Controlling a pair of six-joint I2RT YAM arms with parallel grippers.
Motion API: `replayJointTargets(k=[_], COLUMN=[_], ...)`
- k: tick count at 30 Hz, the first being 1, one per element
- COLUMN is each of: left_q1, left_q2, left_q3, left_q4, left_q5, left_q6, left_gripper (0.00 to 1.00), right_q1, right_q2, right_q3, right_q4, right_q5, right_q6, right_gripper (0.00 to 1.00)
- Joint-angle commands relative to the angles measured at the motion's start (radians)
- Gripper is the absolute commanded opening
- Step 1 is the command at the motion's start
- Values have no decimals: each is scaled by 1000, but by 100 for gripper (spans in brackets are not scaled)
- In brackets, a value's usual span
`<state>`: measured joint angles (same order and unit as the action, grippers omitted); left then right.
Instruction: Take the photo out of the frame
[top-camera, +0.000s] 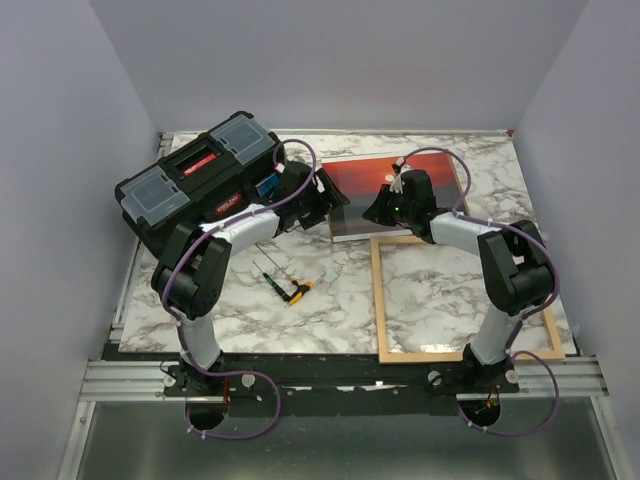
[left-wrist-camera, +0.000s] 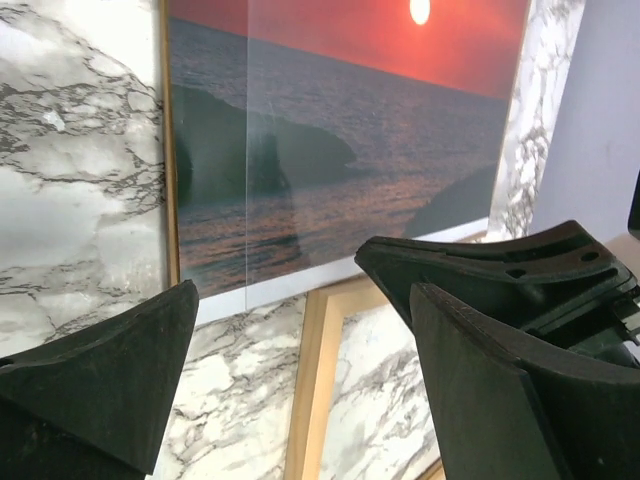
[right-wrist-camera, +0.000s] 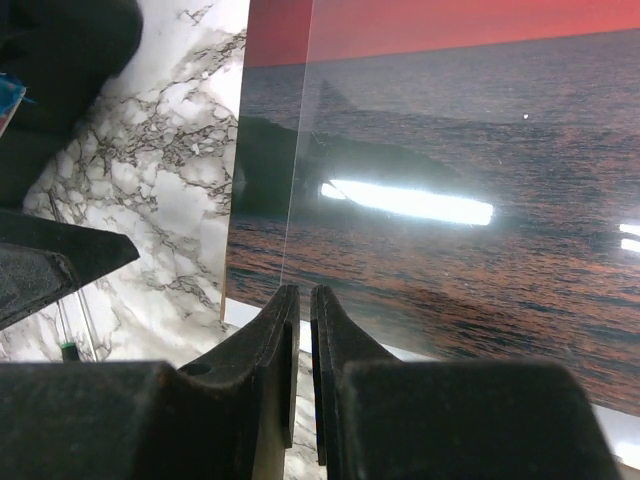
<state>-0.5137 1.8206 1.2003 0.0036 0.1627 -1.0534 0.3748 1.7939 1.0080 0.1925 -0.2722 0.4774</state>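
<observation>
Red-orange photo (top-camera: 352, 185) lies flat on the marble table (top-camera: 330, 320), outside the light-wood frame (top-camera: 378, 300), which rests just beside it at its 5 o'clock. Left fingers (left-wrist-camera: 100, 390) stand wide apart near the photo's 9 o'clock edge, holding nothing. Right fingers (right-wrist-camera: 272, 340) are drawn almost together at its 6 o'clock edge, where a clear sheet (right-wrist-camera: 420, 200) ends. Whether they pinch it I cannot tell.

left arm (top-camera: 240, 228): reaches forward, angled inward | left pincer (left-wrist-camera: 295, 290): fingers wide apart | right arm (top-camera: 455, 230): elbow bent, angled inward | right pincer (right-wrist-camera: 305, 292): fingers nearly touching, thin slit
</observation>
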Motion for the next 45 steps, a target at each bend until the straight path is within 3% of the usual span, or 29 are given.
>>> replayJointTargets(k=[1, 7, 14, 23, 28, 39, 45], left_q1=[-30, -52, -82, -106, -121, -126, -129], left_q2=[19, 40, 29, 74, 101, 154, 124], left_q3=[-7, -41, -78, -124, -68, -30, -108], left_q4=[42, 23, 28, 165, 121, 191, 385], left_q5=[-124, -214, -292, -275, -270, -163, -85], left_q6=[-38, -144, -125, -131, -134, -174, -148], left_gripper=[90, 91, 92, 92, 91, 91, 76], right_q1=[5, -12, -17, -32, -33, -33, -33], right_q2=[29, 71, 101, 76, 76, 58, 69], right_q3=[-18, -37, -94, -164, -168, -138, -122], right_q4=[31, 81, 107, 102, 98, 74, 74], right_q5=[-15, -24, 0, -8, -38, -54, -102], right_q6=[32, 72, 78, 67, 68, 49, 16], right_gripper=[17, 17, 17, 17, 17, 18, 18])
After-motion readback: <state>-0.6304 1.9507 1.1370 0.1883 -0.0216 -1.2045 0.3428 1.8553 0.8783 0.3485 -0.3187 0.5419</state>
